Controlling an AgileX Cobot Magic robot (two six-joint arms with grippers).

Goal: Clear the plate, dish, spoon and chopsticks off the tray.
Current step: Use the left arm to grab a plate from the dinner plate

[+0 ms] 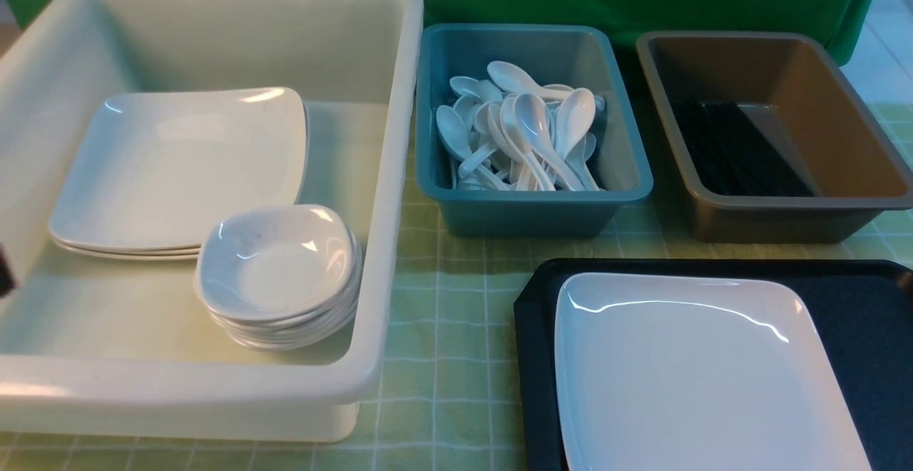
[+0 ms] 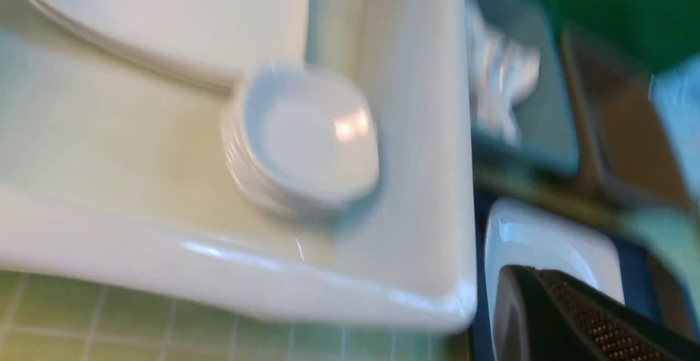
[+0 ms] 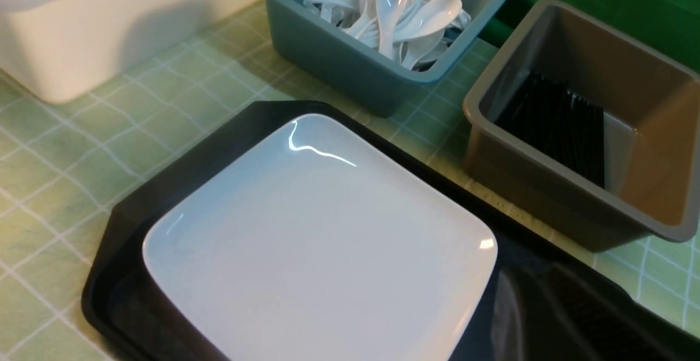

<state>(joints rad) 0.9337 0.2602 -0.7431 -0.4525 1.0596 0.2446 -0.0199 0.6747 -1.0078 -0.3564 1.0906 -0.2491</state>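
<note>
One task thing shows on the tray (image 1: 535,328): the plate (image 1: 685,371), which lies flat just in front of the right gripper (image 3: 552,317), with one rounded corner close to the gripper's tip. No other tableware is seen on the part of the tray in view. I judge the plate to be stiff, glossy and therefore slippery, rather heavy for its thin edge, and breakable if it falls. The flat middle offers nothing to hold, so the raised rim on the side nearest a gripper seems the best place, with one finger under it and one above. The left gripper (image 2: 569,317) is closed with nothing seen in it; the plate is well beyond its tip and the tub (image 2: 415,131) is beside it. Whether the right gripper is open, I cannot tell.
</note>
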